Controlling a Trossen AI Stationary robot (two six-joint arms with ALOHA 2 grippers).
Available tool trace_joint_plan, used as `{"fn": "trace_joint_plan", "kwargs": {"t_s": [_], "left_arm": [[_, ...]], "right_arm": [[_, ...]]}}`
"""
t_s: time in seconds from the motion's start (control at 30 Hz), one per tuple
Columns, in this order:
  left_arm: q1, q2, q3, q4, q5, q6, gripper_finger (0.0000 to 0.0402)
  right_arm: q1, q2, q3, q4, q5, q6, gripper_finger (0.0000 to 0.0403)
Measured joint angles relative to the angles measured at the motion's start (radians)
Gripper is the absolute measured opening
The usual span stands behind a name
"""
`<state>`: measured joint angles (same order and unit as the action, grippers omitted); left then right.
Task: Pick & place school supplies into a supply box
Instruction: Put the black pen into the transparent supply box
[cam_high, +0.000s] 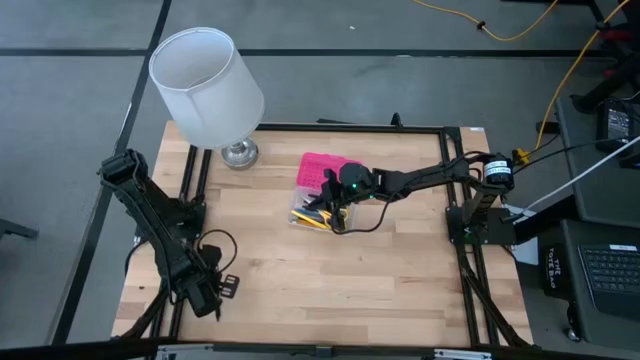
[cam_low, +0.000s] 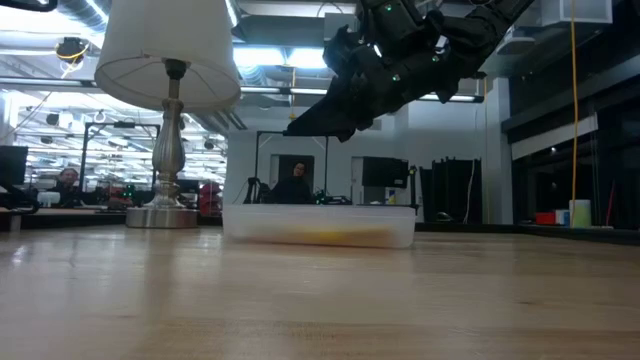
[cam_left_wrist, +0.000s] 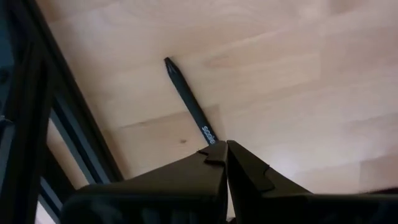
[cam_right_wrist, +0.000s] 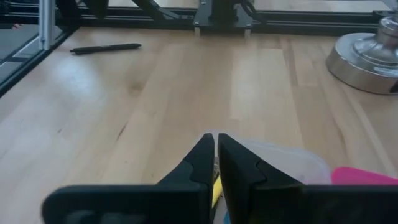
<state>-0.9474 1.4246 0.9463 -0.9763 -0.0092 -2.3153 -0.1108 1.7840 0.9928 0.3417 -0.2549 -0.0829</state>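
1. My right end effector (cam_right_wrist: 215, 155) hangs just above the supply box (cam_high: 318, 205) at mid-tabletop, fingers pinched to a narrow slit and gripping nothing I can make out.
2. Right under those fingers, yellow shows through the clear base: the school supplies (cam_high: 312, 218) already lying in the box. The pink lid (cam_high: 322, 169) lies open on the far side, toward the lamp.
3. From tabletop height the box (cam_low: 318, 225) sits flat, a yellow blur inside; I can't tell the items apart from there.
4. My left end effector (cam_left_wrist: 225, 151) waits down at the near left corner of the tabletop (cam_high: 400, 270), fingers shut and empty.
5. Just beyond its tips, a black pen (cam_left_wrist: 188, 107) lies loose on the wood, well apart from the box.
6. Farther back, the lamp (cam_high: 208, 85) with its white shade stands at the rear left, metal base on the wood.
7. Beyond the tabletop, a person (cam_low: 294, 183) sits in the room.
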Motion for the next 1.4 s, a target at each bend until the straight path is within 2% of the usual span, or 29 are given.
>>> {"fn": "trace_joint_plan", "kwargs": {"t_s": [0.17, 0.3, 0.4, 0.5, 0.67, 0.87, 1.0, 1.27, 1.4], "left_arm": [[0.0, 0.0, 0.0, 0.006, -0.004, 0.114, 0.0004], [0.0, 0.0, 0.0, 0.008, -0.06, 0.201, 0.0004], [0.0, 0.0, 0.0, 0.002, -0.067, 0.125, 0.0007], [0.001, 0.0, 0.0, 0.008, -0.019, 0.073, 0.0022], [-0.001, 0.0, 0.0, 0.009, 0.027, 0.047, 0.0072], [-0.008, 0.0, 0.0, 0.016, -0.017, 0.006, 0.0121], [-0.016, 0.019, 0.0, 0.017, -0.086, -0.005, 0.0129], [-0.015, 0.125, 0.0, 0.058, -0.014, -0.032, 0.0129], [-0.015, 0.171, 0.0, 0.069, -0.019, -0.043, 0.0129]], "right_arm": [[0.0, 0.0, 0.0, 0.01, -0.002, 0.0, 0.0028], [0.0, 0.0, 0.0, 0.026, -0.002, 0.007, 0.0028], [0.0, 0.0, 0.0, 0.035, -0.002, 0.028, 0.0028], [0.0, 0.0, 0.0, 0.035, -0.003, 0.027, 0.0028], [0.0, 0.0, 0.0, 0.035, -0.007, 0.027, 0.0028], [0.0, 0.0, 0.0, 0.034, -0.01, 0.027, 0.0028], [0.0, 0.0, 0.0, 0.033, -0.011, 0.027, 0.0028], [0.0, 0.0, 0.0, 0.033, -0.012, 0.023, 0.0028], [0.0, 0.0, 0.0, 0.033, -0.012, 0.023, 0.0028]]}}
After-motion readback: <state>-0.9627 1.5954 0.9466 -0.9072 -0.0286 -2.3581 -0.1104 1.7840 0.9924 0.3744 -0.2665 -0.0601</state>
